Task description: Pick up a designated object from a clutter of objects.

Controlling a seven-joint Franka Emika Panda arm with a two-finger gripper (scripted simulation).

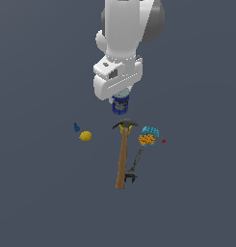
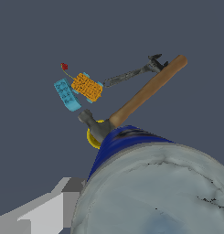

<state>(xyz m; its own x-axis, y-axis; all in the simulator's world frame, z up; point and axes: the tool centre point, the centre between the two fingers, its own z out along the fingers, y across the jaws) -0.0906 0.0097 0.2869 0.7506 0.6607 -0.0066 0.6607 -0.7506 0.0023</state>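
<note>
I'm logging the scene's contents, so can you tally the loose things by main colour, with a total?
Blue: 2, the can under the pincer and the tiny teardrop piece
Yellow: 2, the lemon and the round thing under the hammer's head
Wood-brown: 1, the hammer
Dark grey: 1, the clamp tool
Cyan: 1, the brick
Orange: 1, the block
Total: 8

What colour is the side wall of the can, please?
Deep blue, below a silvery-grey lid; the can shows best in the wrist view.
</note>
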